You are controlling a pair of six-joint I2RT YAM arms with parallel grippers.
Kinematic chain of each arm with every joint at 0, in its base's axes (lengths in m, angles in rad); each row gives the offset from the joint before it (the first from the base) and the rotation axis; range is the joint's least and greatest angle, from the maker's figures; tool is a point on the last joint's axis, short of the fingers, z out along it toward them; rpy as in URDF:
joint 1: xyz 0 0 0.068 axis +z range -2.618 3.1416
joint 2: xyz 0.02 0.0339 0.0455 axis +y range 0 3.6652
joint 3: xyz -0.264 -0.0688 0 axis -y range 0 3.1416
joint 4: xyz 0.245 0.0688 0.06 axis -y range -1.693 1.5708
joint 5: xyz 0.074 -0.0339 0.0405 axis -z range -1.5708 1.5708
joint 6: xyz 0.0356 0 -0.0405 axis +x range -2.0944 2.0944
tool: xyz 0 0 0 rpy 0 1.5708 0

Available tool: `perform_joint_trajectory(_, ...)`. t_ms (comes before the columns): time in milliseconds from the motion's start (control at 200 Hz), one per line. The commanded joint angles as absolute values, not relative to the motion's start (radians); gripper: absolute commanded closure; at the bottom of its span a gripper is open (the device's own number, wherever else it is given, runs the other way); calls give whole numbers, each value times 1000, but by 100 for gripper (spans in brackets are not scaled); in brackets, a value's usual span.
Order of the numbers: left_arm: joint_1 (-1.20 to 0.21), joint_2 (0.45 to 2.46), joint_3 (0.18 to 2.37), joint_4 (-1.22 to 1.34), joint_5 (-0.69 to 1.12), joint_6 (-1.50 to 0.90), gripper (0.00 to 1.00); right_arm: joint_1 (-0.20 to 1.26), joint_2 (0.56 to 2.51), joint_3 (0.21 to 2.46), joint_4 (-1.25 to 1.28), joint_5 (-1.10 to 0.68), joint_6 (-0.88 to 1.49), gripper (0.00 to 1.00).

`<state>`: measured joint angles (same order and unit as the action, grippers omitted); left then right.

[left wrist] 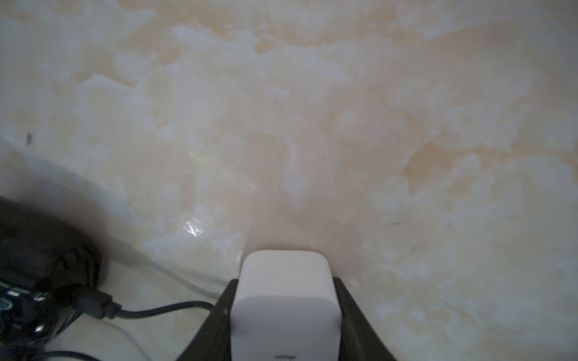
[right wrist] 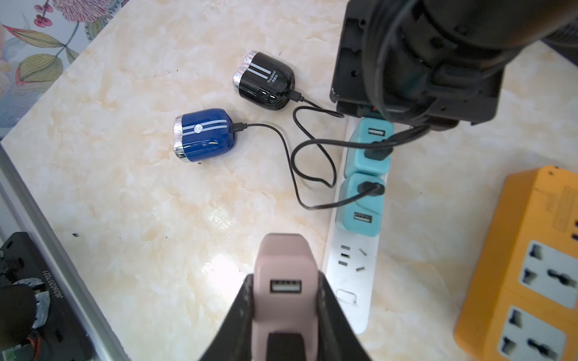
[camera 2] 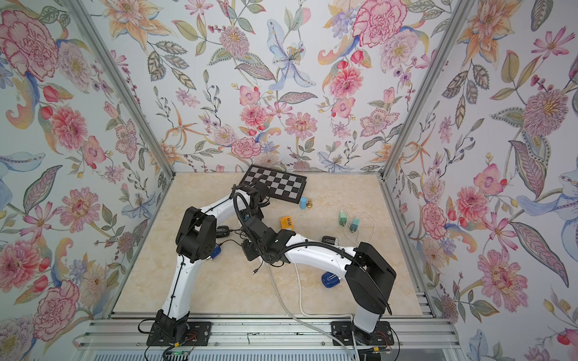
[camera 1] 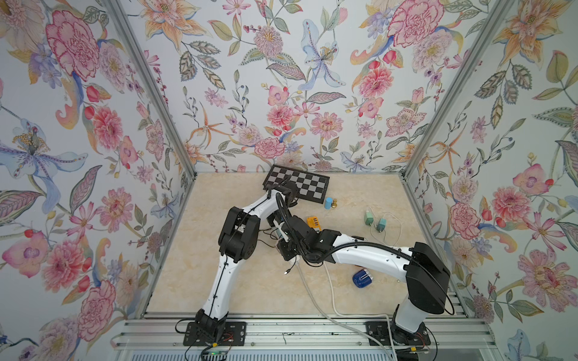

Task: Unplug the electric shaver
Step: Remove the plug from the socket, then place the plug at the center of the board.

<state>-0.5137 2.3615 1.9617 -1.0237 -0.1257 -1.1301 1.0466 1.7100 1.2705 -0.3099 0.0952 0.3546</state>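
Note:
A blue shaver [right wrist: 203, 134] and a black shaver [right wrist: 266, 81] lie on the marble table. Black cables run from each to two teal adapters [right wrist: 369, 156] plugged into a white power strip [right wrist: 353, 265]. My right gripper [right wrist: 285, 275] is shut on a pink USB adapter [right wrist: 283, 259], held beside the strip's free sockets. My left gripper [left wrist: 285, 281] is shut on the strip's far end, with the black shaver [left wrist: 31, 281] and its plugged cable beside it. In both top views the two wrists crowd together at mid-table [camera 1: 281, 237] [camera 2: 250, 240].
An orange power strip [right wrist: 525, 265] lies next to the white one. A chessboard [camera 1: 297, 184], a blue cylinder [camera 1: 328, 203] and a gold piece stand at the back. Two more teal adapters [camera 1: 375, 220] with white cable sit right. Another blue shaver [camera 1: 362, 278] lies near the right arm.

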Motion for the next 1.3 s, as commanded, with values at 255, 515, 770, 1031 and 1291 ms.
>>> perform_joint_trajectory(255,-523,2354,1930,-977,-199,-1078,44,884,1340,1064,-379,85,386,97)
perform_joint_trajectory(515,-526,2259,1887,-946,-256,-1071,13,610,1127,956,-402,-9,407,96)
perform_joint_trajectory(770,-528,2177,1901,-942,-321,-1041,0,240,1092,954,-452,-139,374,96)
perform_joint_trajectory(1031,-534,2073,1891,-906,-382,-999,1,-122,1153,990,-449,-135,299,94)
perform_joint_trajectory(1291,-535,2010,1891,-866,-403,-955,0,-316,1308,999,-371,-127,282,95)
